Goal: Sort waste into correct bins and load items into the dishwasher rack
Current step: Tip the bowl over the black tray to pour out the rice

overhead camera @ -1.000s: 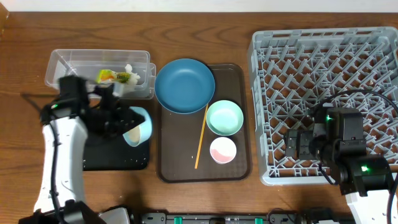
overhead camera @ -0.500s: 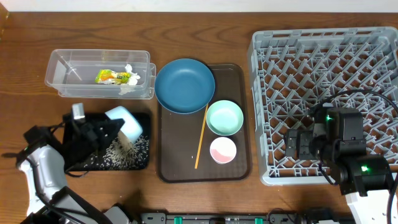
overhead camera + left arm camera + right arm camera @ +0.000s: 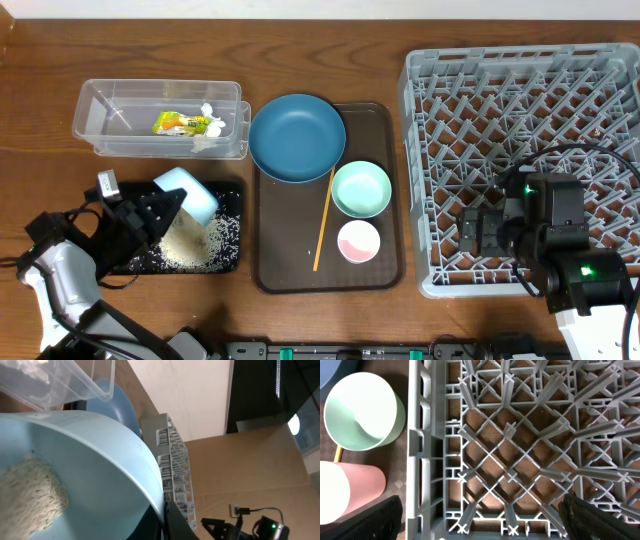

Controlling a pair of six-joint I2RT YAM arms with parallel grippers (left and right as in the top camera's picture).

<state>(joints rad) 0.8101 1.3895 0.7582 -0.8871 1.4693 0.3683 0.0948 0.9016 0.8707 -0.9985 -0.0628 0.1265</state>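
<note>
Left claw (image 3: 148, 212) is clamped on the pale-blue bowl (image 3: 190, 194). The bowl is tipped over the black tray (image 3: 228, 190), just left of the brown tray (image 3: 290, 272). Rice (image 3: 190, 240) is heaped on the black tray under the bowl's lip, with more inside the bowl in the left wrist view. The clear tub (image 3: 100, 100), left of the brown tray on the far side, holds the wrapper (image 3: 175, 123) and tissue (image 3: 209, 110). On the brown tray: mint bowl (image 3: 361, 189), pink bowl (image 3: 358, 241), stick (image 3: 324, 220). The blue plate (image 3: 297, 137) overlaps its far-left corner. Right claw (image 3: 480, 510) has its fingers wide apart and empty, over the rack (image 3: 520, 100) at the edge nearest the brown tray.
</note>
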